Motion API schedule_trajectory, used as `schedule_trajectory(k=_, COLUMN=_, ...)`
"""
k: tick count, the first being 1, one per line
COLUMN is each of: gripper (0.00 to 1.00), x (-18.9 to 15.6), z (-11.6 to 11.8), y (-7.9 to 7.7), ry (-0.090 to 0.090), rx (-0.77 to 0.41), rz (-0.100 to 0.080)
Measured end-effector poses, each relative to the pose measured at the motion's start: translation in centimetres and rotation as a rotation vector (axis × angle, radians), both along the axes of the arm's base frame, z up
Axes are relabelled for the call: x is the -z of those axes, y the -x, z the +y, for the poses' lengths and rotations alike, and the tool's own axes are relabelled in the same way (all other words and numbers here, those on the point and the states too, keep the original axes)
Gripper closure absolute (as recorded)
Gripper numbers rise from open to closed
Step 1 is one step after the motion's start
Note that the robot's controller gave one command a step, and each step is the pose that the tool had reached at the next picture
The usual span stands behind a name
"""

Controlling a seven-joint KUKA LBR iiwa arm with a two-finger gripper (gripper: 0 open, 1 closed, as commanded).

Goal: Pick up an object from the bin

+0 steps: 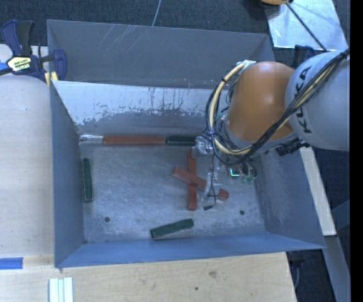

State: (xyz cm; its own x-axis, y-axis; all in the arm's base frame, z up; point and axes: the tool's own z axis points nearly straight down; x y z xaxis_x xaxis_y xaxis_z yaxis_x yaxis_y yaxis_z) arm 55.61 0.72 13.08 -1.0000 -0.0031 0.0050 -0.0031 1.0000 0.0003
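Note:
My gripper (pixel 211 197) hangs low in the right half of the bin, right over a small heap of red-brown flat sticks (pixel 189 180) that lie crossed on the floor. Its tip sits beside the lower stick (pixel 192 199) and a short red-brown piece (pixel 223 195). Whether anything is gripped cannot be made out.
A long red-brown rod with a dark end (pixel 137 141) lies along the back wall. A dark green bar (pixel 87 180) lies by the left wall, and another dark green bar (pixel 172 229) near the front wall. The arm's orange cover and cables hang over the bin's right side.

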Motion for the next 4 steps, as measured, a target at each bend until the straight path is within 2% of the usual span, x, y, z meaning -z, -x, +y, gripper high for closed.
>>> schedule_trajectory(k=1, gripper=0.00, x=0.5, z=0.1, y=-0.9, ry=0.001, rx=-0.150, rz=-0.011)
schedule_trajectory(k=2, gripper=0.00, x=4.0, z=0.3, y=-3.1, ry=0.000, rx=-0.639, rz=-0.011)
schedule_trajectory(k=3, gripper=0.00, x=3.1, z=-0.1, y=-3.5, ry=-0.002, rx=-0.710, rz=-0.010)
schedule_trajectory(k=4, gripper=0.00, x=3.3, z=0.4, y=-4.5, ry=0.001, rx=-0.539, rz=-0.012)
